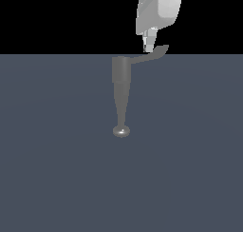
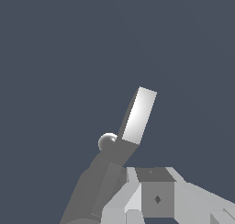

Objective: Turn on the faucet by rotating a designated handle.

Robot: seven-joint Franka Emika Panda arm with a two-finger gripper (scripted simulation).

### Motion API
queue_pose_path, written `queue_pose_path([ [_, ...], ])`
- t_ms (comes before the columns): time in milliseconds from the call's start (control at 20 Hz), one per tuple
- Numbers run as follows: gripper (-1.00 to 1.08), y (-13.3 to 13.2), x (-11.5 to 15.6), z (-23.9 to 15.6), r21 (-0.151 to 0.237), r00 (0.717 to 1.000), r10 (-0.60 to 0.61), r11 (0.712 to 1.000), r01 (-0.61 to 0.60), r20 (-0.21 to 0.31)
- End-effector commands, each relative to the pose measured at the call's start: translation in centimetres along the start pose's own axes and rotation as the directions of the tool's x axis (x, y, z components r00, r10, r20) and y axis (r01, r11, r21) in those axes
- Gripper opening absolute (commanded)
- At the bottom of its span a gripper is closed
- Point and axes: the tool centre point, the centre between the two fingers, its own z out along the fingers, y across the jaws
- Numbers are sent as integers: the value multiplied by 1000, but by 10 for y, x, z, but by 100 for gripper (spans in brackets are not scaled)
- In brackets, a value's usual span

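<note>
In the exterior view the faucet (image 1: 121, 91) stood at the frame's centre, its cylinder tapering down to a shiny knob, and the handle (image 1: 151, 55) projected from the cylinder's top toward the upper right. The white gripper (image 1: 148, 47) came down from the top edge, its tip right at the handle's flared end. Whether its jaws stood apart or together could not be told from either view.
</note>
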Motion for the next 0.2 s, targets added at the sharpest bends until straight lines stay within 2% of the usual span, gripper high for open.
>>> queue_pose_path([
  [0, -100, 0, 30, 2, -3, 999, 44, 999, -44, -2],
  [150, -100, -4, 36, 3, -3, 999, 46, 999, -46, -2],
])
